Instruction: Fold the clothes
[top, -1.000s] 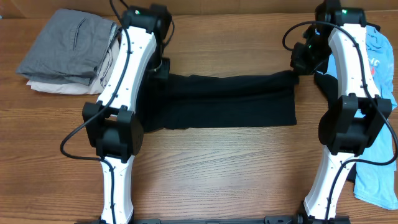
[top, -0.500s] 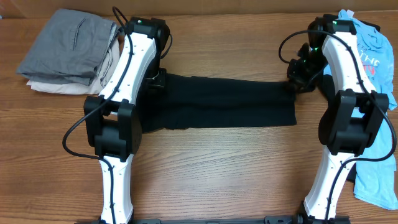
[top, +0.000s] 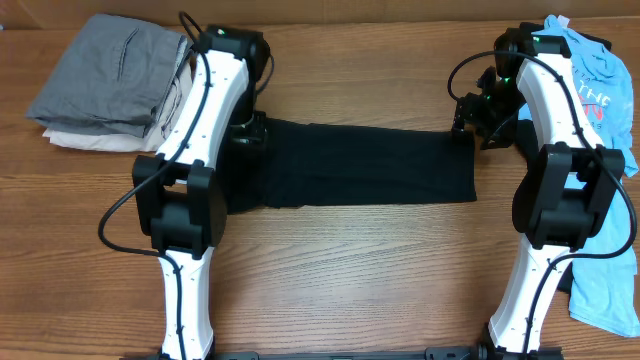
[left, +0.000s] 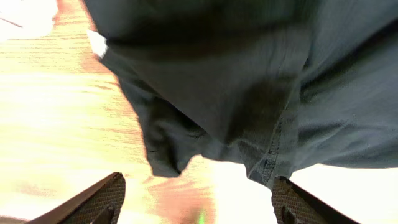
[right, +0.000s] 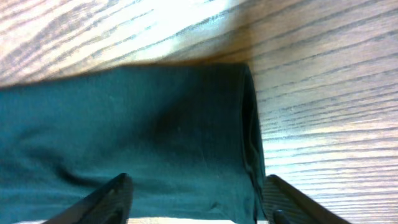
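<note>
A black garment (top: 360, 165) lies flat in a long folded band across the middle of the table. My left gripper (top: 246, 131) hovers at its far left corner and my right gripper (top: 466, 117) at its far right corner. In the left wrist view the dark cloth (left: 249, 81) sags just beyond the open fingers (left: 104, 198), with bare wood between them. The right wrist view has the cloth's hemmed edge (right: 252, 143) lying under the open fingers (right: 111, 200). Neither gripper holds anything.
A stack of folded grey and pale clothes (top: 110, 75) sits at the far left corner. A light blue printed shirt (top: 605, 100) lies crumpled along the right edge, behind the right arm, reaching down to the front (top: 605, 280).
Both grippers have opened and let go of the black garment's far corners. The cloth has settled flat. The right gripper has shifted slightly left.
</note>
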